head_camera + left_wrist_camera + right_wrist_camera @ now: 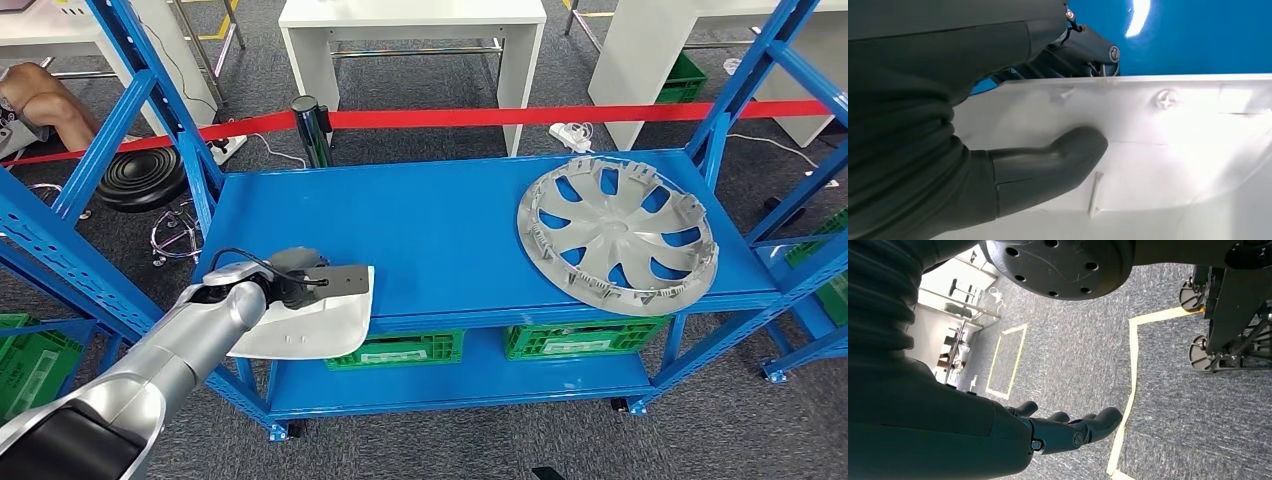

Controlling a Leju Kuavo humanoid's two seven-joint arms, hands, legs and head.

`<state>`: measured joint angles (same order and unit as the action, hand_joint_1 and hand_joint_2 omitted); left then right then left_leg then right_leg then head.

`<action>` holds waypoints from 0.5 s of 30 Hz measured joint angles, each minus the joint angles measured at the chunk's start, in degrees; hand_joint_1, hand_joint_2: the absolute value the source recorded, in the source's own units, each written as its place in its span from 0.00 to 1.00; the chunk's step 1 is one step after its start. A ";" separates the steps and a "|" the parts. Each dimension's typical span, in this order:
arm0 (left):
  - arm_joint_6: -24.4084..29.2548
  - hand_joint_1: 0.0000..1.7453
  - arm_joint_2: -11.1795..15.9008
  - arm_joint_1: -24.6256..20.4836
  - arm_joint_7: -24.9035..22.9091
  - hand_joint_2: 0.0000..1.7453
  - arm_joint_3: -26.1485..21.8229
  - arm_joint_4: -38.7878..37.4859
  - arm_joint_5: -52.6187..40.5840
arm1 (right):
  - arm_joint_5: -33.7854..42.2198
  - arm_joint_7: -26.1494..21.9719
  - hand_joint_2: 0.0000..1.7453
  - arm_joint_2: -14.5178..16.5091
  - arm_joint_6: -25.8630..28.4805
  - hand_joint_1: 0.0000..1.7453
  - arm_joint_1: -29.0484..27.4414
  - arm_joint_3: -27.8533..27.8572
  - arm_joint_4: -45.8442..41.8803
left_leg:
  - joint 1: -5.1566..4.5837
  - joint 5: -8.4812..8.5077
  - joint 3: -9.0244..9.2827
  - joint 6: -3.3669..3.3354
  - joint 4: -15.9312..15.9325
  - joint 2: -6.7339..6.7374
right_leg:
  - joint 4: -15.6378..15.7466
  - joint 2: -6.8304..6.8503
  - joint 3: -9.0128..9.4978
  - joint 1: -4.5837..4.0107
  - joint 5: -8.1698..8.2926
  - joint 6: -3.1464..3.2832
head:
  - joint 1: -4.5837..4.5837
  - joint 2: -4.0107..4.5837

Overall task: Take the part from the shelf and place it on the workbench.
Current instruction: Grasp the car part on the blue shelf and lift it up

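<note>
white smooth plastic part (310, 330) gripped by left hand (300, 278), right hand (1068, 430) fingers apart, empty

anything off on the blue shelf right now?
Two things. The silver wheel cover lies with its rim past the blue shelf front edge. The white part, held by the left hand, also overhangs that edge. No damage visible.

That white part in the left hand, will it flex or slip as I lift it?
The white part looks like a thin, glossy moulded shell: probably light, slightly flexible. The left hand grips one edge, so it may sag or slip.
</note>
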<state>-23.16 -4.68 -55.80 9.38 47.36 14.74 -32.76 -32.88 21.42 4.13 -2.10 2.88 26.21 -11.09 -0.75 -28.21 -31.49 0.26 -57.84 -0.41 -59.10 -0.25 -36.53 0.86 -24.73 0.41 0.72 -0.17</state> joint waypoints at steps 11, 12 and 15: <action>9.15 1.00 -1.63 0.74 10.39 1.00 -5.23 2.99 10.67 | 0.23 0.00 1.00 -0.02 0.08 0.00 -0.02 0.84 -0.01 | -0.01 0.00 0.00 0.00 -0.01 -0.01 | 0.02 0.00 -0.01 -0.02 0.01 -0.02 | -0.01 0.00; 9.30 1.00 -2.06 0.48 11.68 1.00 -6.52 3.92 12.86 | 0.34 0.00 1.00 -0.05 0.15 0.00 -0.05 0.98 -0.01 | -0.01 0.00 0.00 0.00 -0.02 -0.01 | 0.03 0.00 -0.02 -0.02 0.02 -0.03 | -0.01 0.00; 9.07 1.00 -3.27 -0.99 14.35 1.00 -10.92 8.10 20.78 | 0.70 0.00 1.00 -0.12 0.39 0.00 -0.11 1.56 -0.02 | -0.01 -0.01 -0.03 -0.02 -0.04 -0.01 | 0.04 0.00 -0.02 -0.02 0.04 -0.06 | 0.00 0.00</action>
<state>-14.09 -7.96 -56.79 23.73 36.44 22.83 -11.98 -32.18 21.42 4.01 -1.70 2.77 27.76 -11.10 -0.76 -28.22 -31.51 0.24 -57.88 -0.42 -59.06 -0.26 -36.55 0.84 -24.69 0.35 0.72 -0.17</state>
